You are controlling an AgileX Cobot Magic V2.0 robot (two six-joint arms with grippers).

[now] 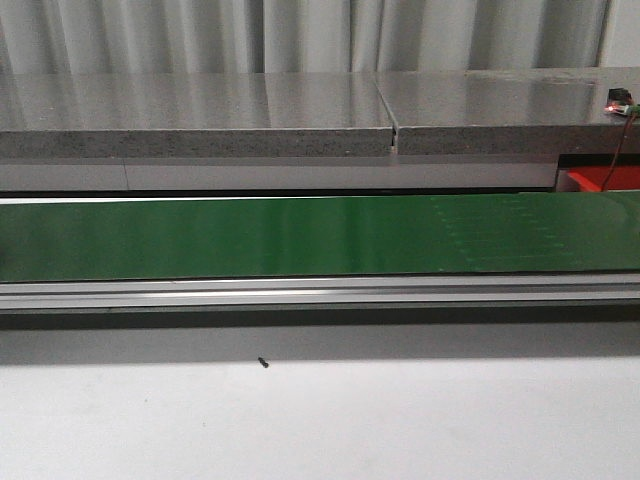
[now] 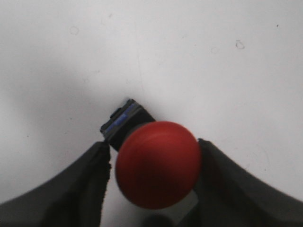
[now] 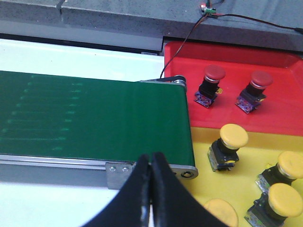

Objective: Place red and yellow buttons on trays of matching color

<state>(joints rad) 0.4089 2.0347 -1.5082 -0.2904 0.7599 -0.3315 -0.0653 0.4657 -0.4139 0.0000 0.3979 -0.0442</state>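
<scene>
In the left wrist view, my left gripper [image 2: 154, 147] is closing on a red button [image 2: 157, 163], a dark finger on each side of its round cap. Its black body with a blue strip sticks out over the white table. In the right wrist view, my right gripper [image 3: 151, 163] is shut and empty over the near end corner of the green conveyor [image 3: 94, 118]. Beyond that end lie the red tray [image 3: 232, 118] with two red buttons [image 3: 211, 80] and the yellow tray [image 3: 201, 176] with several yellow buttons [image 3: 229, 144]. Neither gripper shows in the front view.
The green conveyor belt [image 1: 300, 235] runs across the front view, with an aluminium rail along its near side. A grey stone ledge [image 1: 200, 115] lies behind it. A corner of the red tray [image 1: 605, 178] shows at far right. A small dark screw [image 1: 263, 362] lies on the white table.
</scene>
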